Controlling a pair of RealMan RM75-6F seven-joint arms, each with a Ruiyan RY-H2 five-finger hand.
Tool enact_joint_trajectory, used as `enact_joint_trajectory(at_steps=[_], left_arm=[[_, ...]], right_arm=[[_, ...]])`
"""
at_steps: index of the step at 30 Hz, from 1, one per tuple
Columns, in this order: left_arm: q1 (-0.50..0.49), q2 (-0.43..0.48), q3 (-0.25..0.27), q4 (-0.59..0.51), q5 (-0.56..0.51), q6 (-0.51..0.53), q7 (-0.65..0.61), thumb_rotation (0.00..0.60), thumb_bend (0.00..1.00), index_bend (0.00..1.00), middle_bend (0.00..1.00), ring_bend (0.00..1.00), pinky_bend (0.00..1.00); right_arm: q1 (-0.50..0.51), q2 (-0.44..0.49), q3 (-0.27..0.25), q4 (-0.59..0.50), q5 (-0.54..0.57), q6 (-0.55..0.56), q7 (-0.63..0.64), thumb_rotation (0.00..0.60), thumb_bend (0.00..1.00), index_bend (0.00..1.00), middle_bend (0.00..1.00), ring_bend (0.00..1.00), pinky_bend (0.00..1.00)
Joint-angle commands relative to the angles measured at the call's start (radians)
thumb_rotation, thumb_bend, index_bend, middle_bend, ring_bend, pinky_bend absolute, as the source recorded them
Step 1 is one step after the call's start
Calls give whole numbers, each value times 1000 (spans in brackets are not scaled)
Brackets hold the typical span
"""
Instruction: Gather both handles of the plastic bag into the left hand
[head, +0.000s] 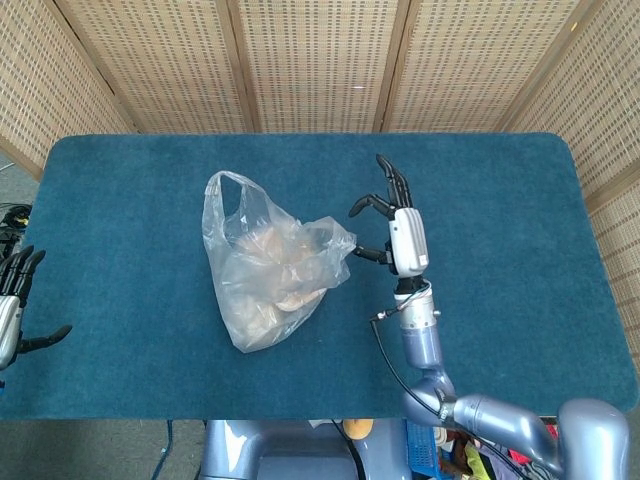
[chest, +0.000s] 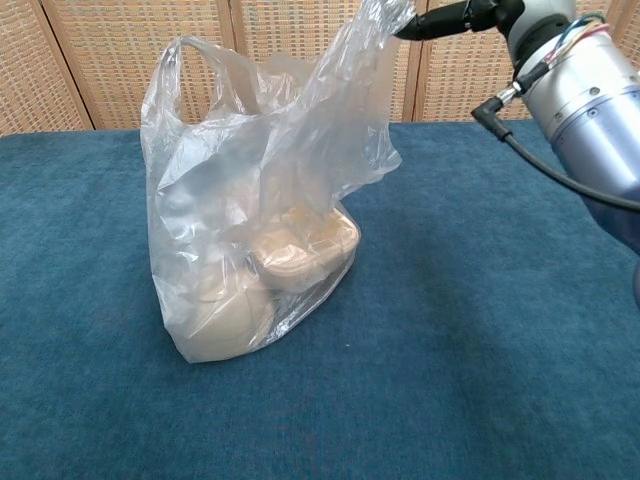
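Observation:
A clear plastic bag (head: 270, 275) with beige food containers (chest: 300, 250) inside stands on the blue table (head: 500, 200), left of centre. Its left handle (chest: 195, 60) stands up as a free loop. Its right handle (chest: 375, 30) is stretched up and to the right, caught on a black finger (chest: 450, 20) of my right hand (head: 395, 225), which is raised just right of the bag with its other fingers spread. My left hand (head: 10, 310) hangs off the table's left edge, far from the bag, fingers apart and holding nothing.
A woven screen (head: 320, 60) stands behind the table. My right forearm (chest: 590, 100) and its black cable (chest: 560, 175) cross the upper right of the chest view. Blue cloth lies bare right of the bag and in front of it.

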Motion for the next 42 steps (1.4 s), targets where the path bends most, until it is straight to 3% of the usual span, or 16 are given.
enact_joint_trajectory(at_steps=[1, 11, 14, 16, 18, 20, 29, 35, 36, 38, 39, 42], left_arm=[[1, 0, 1, -1, 2, 2, -1, 600, 103, 0, 0, 0, 0], [3, 1, 5, -3, 10, 6, -1, 600, 106, 0, 0, 0, 0], [4, 1, 5, -3, 11, 8, -3, 600, 105, 0, 0, 0, 0], [4, 1, 5, -3, 11, 9, -3, 600, 105, 0, 0, 0, 0], [3, 1, 5, -3, 11, 7, -3, 600, 104, 0, 0, 0, 0], [2, 1, 5, -4, 10, 6, -1, 600, 105, 0, 0, 0, 0], [2, 1, 4, -4, 8, 4, 0, 600, 104, 0, 0, 0, 0], [2, 2, 5, -4, 10, 4, -5, 600, 106, 0, 0, 0, 0], [1, 3, 5, -4, 10, 4, -5, 600, 105, 0, 0, 0, 0], [1, 4, 4, -4, 8, 2, -6, 600, 106, 0, 0, 0, 0], [1, 4, 4, -3, 8, 2, -7, 600, 105, 0, 0, 0, 0], [0, 3, 4, -2, 7, 1, -8, 600, 105, 0, 0, 0, 0]], right_arm=[[-16, 20, 24, -36, 28, -5, 0, 600, 295, 537, 54, 0, 0], [-42, 55, 85, -158, 124, -23, 30, 600, 257, 472, 55, 0, 0], [-48, 67, 100, -193, 142, -24, 34, 600, 145, 396, 50, 0, 0], [-52, 76, 112, -220, 154, -24, 44, 600, 35, 262, 21, 0, 0], [-54, 86, 121, -246, 160, -26, 48, 600, 1, 107, 2, 0, 0], [-55, 99, 140, -292, 181, -30, 46, 600, 0, 15, 0, 0, 0], [-72, 152, 179, -445, 299, -81, 42, 600, 0, 0, 0, 0, 0], [-83, 184, 242, -531, 438, -119, 82, 600, 3, 0, 0, 0, 0], [-84, 188, 248, -532, 445, -121, 86, 600, 55, 0, 0, 0, 0], [-84, 192, 251, -529, 447, -120, 90, 600, 248, 0, 0, 0, 0], [-85, 193, 251, -528, 446, -120, 91, 600, 395, 0, 0, 0, 0], [-86, 199, 245, -519, 440, -116, 88, 600, 661, 0, 0, 0, 0]])
